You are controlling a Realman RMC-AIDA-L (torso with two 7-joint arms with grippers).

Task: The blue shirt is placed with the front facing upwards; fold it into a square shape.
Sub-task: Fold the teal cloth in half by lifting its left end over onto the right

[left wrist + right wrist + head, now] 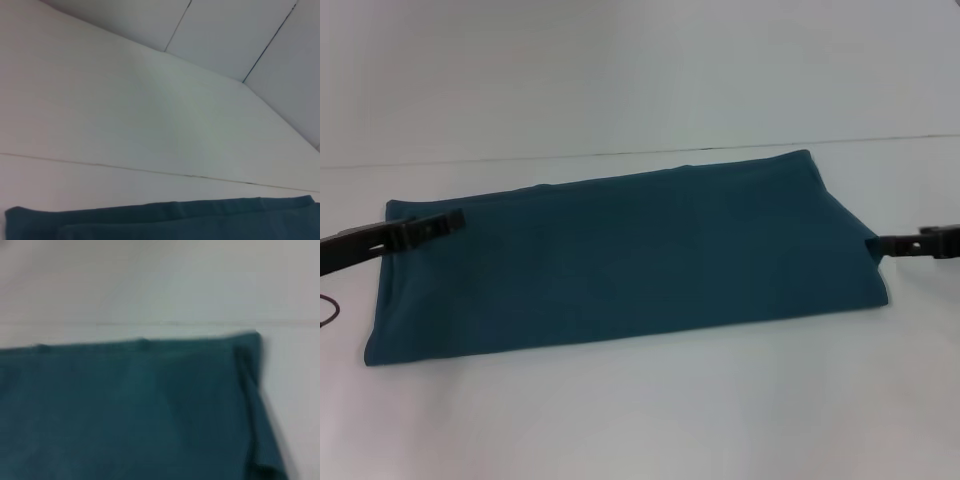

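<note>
1. Shirt [620, 260] lies flat on the white table [640, 420], folded into a long wide band; plain teal side up, no print or collar visible.
2. Band runs side to side, its far edge rising toward the robot's right, far right corner near the table's back line.
3. Left gripper [455, 220] sits at the shirt's left end, near the far left corner, tip over the cloth. Fingers are open at the tip; no cloth is pinched between them.
4. Right gripper [872, 244] is at the shirt's right edge, tip touching or just beside it, about halfway along that edge. Open or shut: cannot tell.
5. Both arms come in low from the sides, roughly level with the shirt.
6. Left wrist view: shirt edge [165, 220] shows layered folds, bare table [125, 125] past it, wall panels behind.
7. Right wrist view: shirt [125, 410] fills most of the frame, one corner with stacked layers against the table [290, 370].
</note>
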